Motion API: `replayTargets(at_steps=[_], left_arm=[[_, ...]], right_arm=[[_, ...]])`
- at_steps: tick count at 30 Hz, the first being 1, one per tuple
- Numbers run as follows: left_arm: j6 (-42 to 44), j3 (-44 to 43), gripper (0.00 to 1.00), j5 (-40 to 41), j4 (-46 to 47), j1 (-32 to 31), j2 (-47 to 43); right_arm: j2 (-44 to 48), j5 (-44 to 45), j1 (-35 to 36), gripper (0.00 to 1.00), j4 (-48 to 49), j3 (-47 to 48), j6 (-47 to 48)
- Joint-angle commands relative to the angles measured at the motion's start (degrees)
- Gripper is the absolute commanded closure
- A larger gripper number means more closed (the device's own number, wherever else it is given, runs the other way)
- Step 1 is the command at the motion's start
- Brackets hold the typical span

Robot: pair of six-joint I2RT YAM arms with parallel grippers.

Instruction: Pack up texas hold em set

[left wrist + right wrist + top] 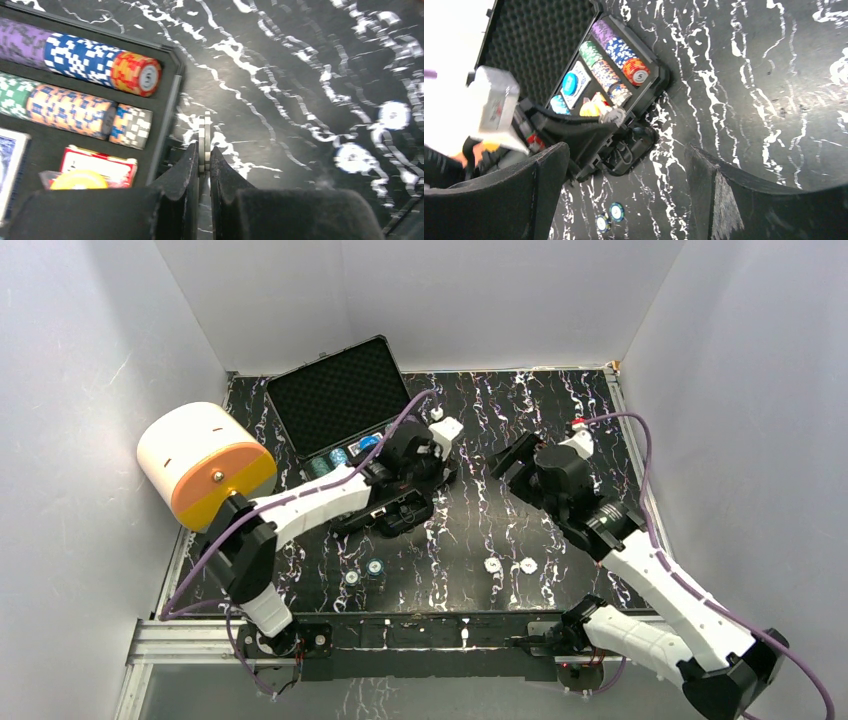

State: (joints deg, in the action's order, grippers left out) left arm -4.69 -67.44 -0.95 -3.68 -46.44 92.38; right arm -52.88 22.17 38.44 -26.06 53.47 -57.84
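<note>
Chip rows (90,60) lie in the case (335,395), loose chips (375,567) before it.

Two blue chips (375,567) lay lower left of centre, two white chips (492,565) at lower centre. Two edge-on chips (204,140) showed at the left wrist view's lower middle. One case (340,395) held several chip rows (100,60). One cylinder (205,465) stood far left.
</note>
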Motion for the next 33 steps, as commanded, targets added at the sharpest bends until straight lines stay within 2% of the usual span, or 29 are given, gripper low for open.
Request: replayTargets(at_steps=[1, 9, 13, 19, 29, 33], left_arm=[[13.63, -9.76, 1.0, -0.96, -15.49, 2.26, 4.55], [18.54, -15.86, 1.0, 4.83, -20.51, 2.93, 12.14], [18.75, -17.28, 1.0, 6.28, -20.34, 3.09, 13.99], [19.81, -19.89, 1.0, 13.22, -19.48, 3.41, 17.08], [19.79, -20.1, 1.0, 16.74, -19.63, 3.72, 19.45], [19.69, -20.36, 0.79, 17.3, -20.18, 3.82, 19.06]], right_arm=[[3.27, 4.72, -0.16, 0.09, -1.04, -2.32, 2.73], [3.08, 2.83, -0.18, 0.09, -1.59, -3.87, 2.48], [2.55, 2.18, -0.14, 0.09, -1.11, -3.86, 2.27], [2.48, 1.7, -0.15, 0.09, -0.97, -3.89, 1.99], [1.66, -0.79, -0.17, 0.09, 0.44, -3.77, 0.89], [0.91, -1.33, -0.18, 0.09, 0.18, -3.34, 1.47]])
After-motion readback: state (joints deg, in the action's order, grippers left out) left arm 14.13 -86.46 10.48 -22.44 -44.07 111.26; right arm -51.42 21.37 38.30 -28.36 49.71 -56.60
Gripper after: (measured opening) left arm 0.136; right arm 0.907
